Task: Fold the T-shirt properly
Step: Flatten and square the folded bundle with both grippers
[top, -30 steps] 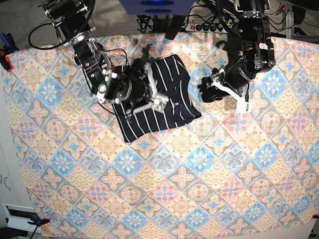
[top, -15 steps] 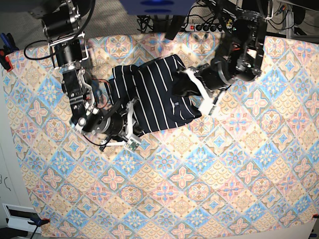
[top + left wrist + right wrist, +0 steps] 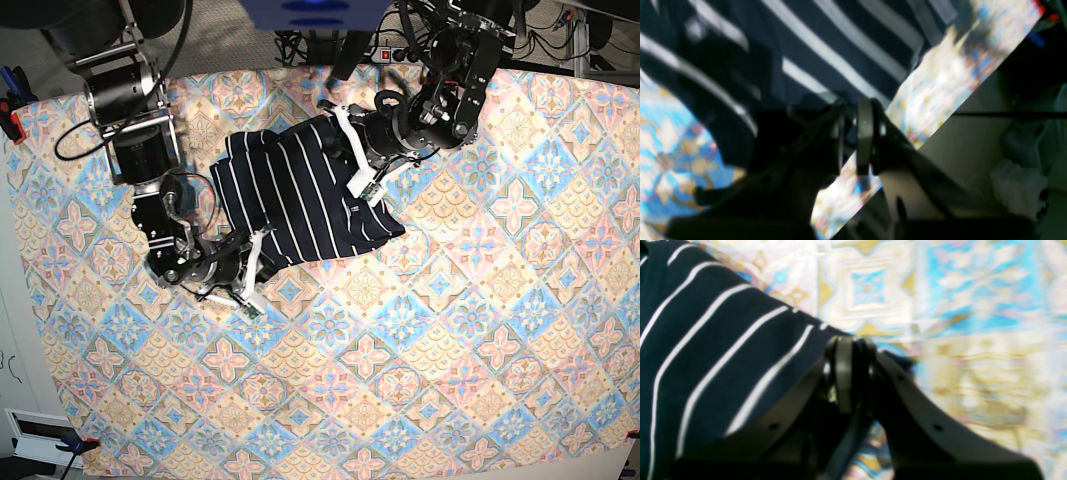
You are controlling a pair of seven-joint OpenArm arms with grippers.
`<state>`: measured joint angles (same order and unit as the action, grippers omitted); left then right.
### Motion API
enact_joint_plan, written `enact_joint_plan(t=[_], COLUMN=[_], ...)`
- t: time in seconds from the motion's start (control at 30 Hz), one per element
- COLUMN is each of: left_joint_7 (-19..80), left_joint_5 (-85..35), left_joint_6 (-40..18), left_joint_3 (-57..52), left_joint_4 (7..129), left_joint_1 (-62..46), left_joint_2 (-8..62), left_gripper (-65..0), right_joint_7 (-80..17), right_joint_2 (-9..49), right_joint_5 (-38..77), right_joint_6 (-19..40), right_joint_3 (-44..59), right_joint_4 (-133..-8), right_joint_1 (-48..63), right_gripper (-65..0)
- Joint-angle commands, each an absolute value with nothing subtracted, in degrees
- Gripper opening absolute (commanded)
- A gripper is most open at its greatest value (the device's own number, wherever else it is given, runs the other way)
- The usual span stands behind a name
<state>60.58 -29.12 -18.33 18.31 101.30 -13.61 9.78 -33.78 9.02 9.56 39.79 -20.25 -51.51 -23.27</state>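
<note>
- Base view: we see the T-shirt (image 3: 305, 195) lying in the upper middle of the worktop's patterned cloth (image 3: 420, 340), with wide bare cloth below it and to both sides.
- The shirt's upper edge sits near the far edge of the cloth, where a power strip (image 3: 405, 52) and cables lie just beyond.
- The left gripper (image 3: 362, 172) is at the shirt's upper right edge; the right gripper (image 3: 248, 283) is at its lower left corner, on the view's left.
- In the left wrist view, the left gripper (image 3: 853, 140) has its jaws drawn together over dark striped fabric at the shirt's edge, and we read them as clamped on it, though blur leaves the pinch soft.
- In the right wrist view, the right gripper (image 3: 849, 373) has its jaws pressed together on the shirt's hem, with striped cloth (image 3: 706, 366) draped to their left.
- Against half a second earlier, the left gripper has come in from the shirt's right side onto its top edge, and its jaws have closed.
- The right gripper has shifted slightly lower and stays clamped; the shirt's left part now lies more spread.
- Both wrist views are motion-blurred, and the arms hide parts of the shirt's edges in the base view.
</note>
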Motion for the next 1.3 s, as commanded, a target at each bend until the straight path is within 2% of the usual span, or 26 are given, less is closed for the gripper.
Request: enact_joint_plan(t=[0.0,0.13,0.27,0.63,0.93,1.0,1.2,1.27], left_joint_7=[59.56,56.92,53.58,46.64,41.36,41.36,38.20,36.26], left_joint_5=[-29.93,-29.85,-29.76,-29.76,-28.53,-25.54,-17.71,-17.45], left_joint_6=[-18.68,-18.59,-18.59,-18.59,-18.51,-18.51,-18.33,-16.57], left_joint_3=[18.24,18.24,18.24,18.24,18.33,18.15,17.89,17.89], left_joint_4=[101.05,96.57,90.68,76.53,69.23,67.47,70.64,73.54], left_joint_1=[-12.09,-9.89,-7.43,1.80,9.71,11.21,11.56,9.98], left_joint_2=[9.71,10.07,10.86,10.59,8.48,6.11,3.12,3.12], left_gripper=[-59.3,-59.5,-59.6,-59.6,-59.6,-59.6,-59.7,-59.7], right_joint_7=[-32.22,-32.40,-33.45,-39.60,-45.76,-46.99,-47.69,-47.69], right_joint_2=[9.27,10.24,13.58,23.60,25.71,26.42,26.86,26.86], right_joint_5=[10.33,10.33,10.33,10.42,10.42,10.42,10.51,10.51], right_joint_6=[40.00,40.00,40.00,40.00,40.00,40.00,40.00,40.00], right_joint_3=[-20.79,-24.31,-27.47,-26.68,-18.86,-17.98,-17.45,-17.45], right_joint_4=[-50.86,-49.63,-51.03,-73.63,-88.75,-92.26,-102.81,-106.15], right_joint_1=[-25.45,-25.10,-22.90,-8.13,2.33,4.18,8.04,8.75], right_gripper=[-59.9,-60.0,-60.1,-60.1,-60.1,-60.1,-60.1,-60.1])
